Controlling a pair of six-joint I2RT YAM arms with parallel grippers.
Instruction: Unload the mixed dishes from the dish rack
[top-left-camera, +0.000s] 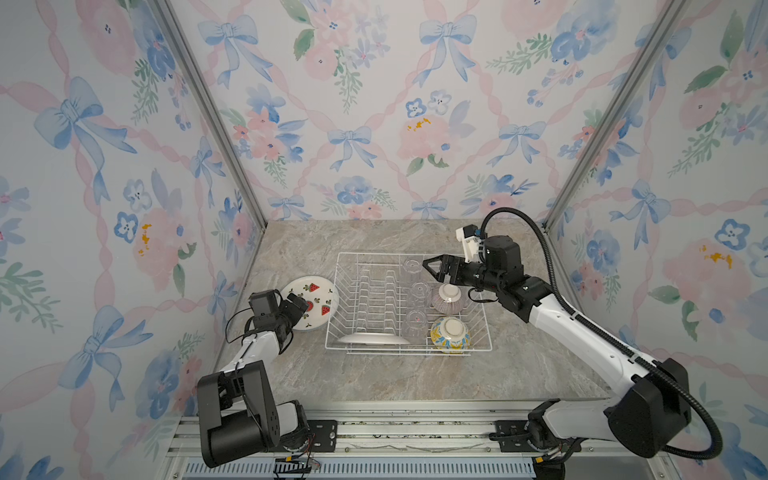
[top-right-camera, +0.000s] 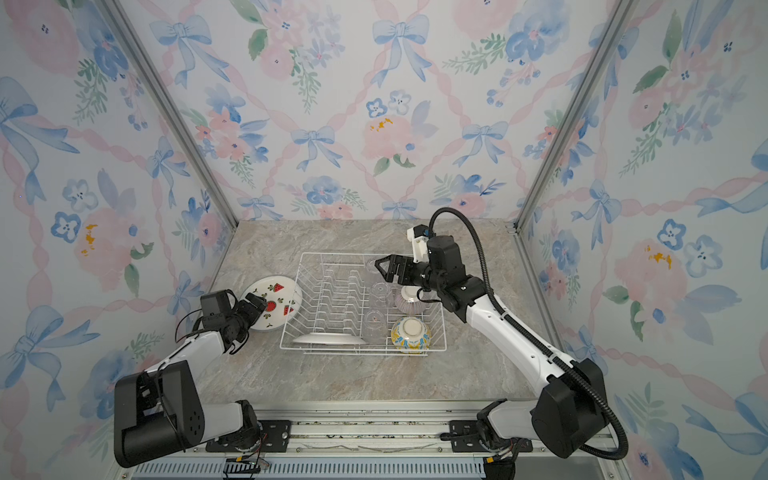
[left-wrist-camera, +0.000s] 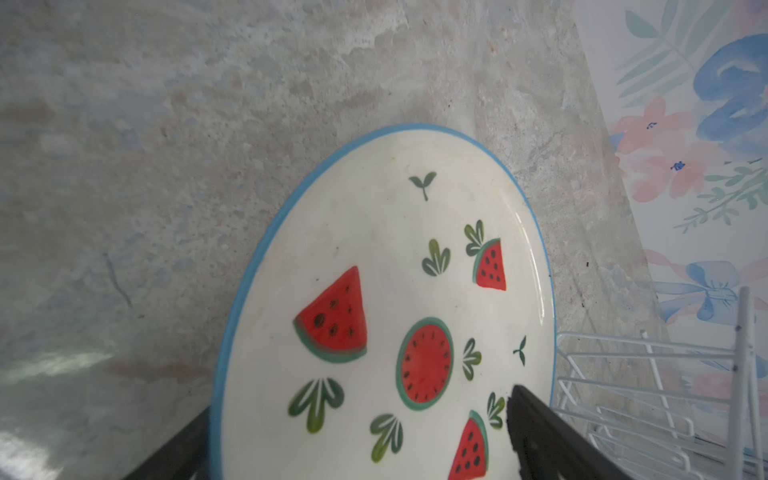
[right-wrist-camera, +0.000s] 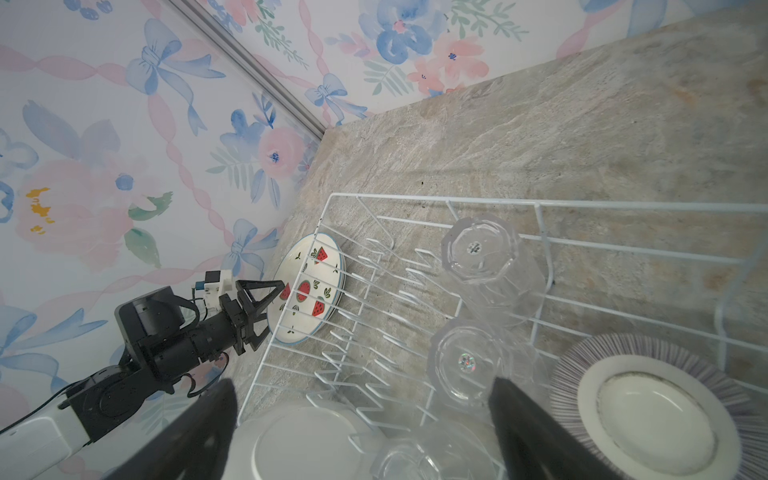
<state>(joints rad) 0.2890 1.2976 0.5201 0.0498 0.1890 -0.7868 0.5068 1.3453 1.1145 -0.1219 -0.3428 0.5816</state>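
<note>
Watermelon plate (top-left-camera: 316, 297) is out of the rack and down on the counter (top-left-camera: 374, 382), close to its left edge. It's tight beside the dish rack (top-left-camera: 374, 254), on the rack's left side; touching or not, I can't tell. The left gripper (top-left-camera: 300, 308) sits at the plate's near rim, fingers spread wide with the rim between them, gripping nothing.

Inside the rack, a white plate (top-left-camera: 372, 338) lies along the near side, toward the near-left corner. Right of the prongs, three clear glasses stand mouth-down in a row: far glass (top-left-camera: 412, 266), middle glass (top-left-camera: 419, 291), near glass (top-left-camera: 415, 322). Right of those, the purple-striped bowl (top-left-camera: 446, 299) is upside down, and the yellow-blue bowl (top-left-camera: 450, 332) is upside down in the near-right corner.

The right gripper (top-left-camera: 430, 272) hovers over the glass row, fingers wide apart, empty.
</note>
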